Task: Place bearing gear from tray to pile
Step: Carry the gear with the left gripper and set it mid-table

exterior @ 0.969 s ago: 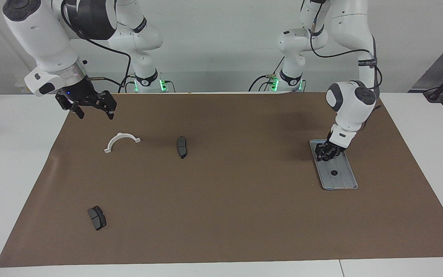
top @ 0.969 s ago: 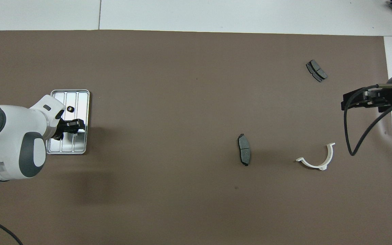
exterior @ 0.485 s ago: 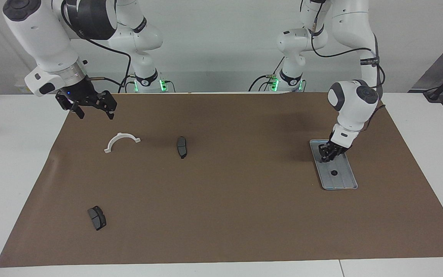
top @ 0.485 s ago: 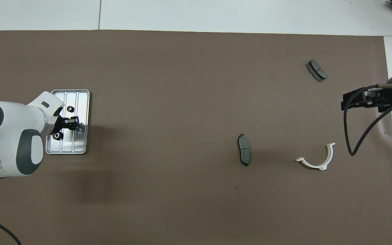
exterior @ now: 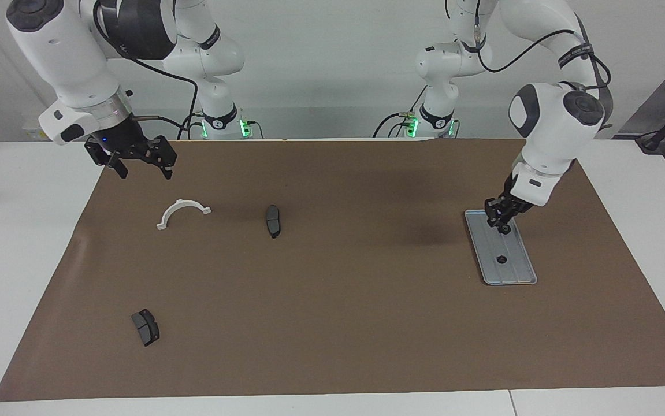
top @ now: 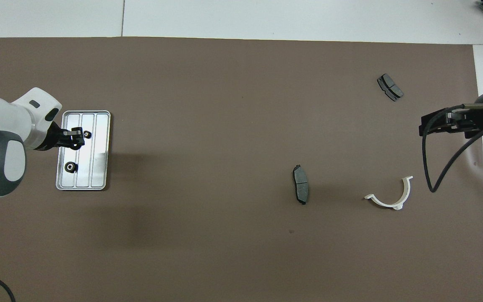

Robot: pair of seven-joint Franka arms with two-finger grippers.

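Observation:
The silver tray [exterior: 516,271] [top: 98,167] lies at the left arm's end of the brown mat. Two small black bearing gears rest on it, one [exterior: 501,259] [top: 86,134] farther from the robots than the other [exterior: 504,229] [top: 70,167]. My left gripper [exterior: 500,221] [top: 74,138] hangs a little above the tray, its fingertips shut on a small dark bearing gear [top: 75,143]. The pile's parts lie scattered toward the right arm's end: a white half-ring bracket [exterior: 182,209] [top: 390,198] and two dark brake pads [exterior: 272,220] [exterior: 145,327]. My right gripper [exterior: 143,169] [top: 422,127] waits open over the mat's edge beside the bracket.
A brown mat [exterior: 332,300] covers most of the white table. A wide stretch of bare mat separates the tray from the nearest brake pad [top: 300,184]. The other pad [top: 390,87] lies farthest from the robots. A black cable [top: 430,167] hangs from the right arm.
My left gripper closed down on the tray, then rose. The gear nearer to the robots came into sight. The right arm stayed put.

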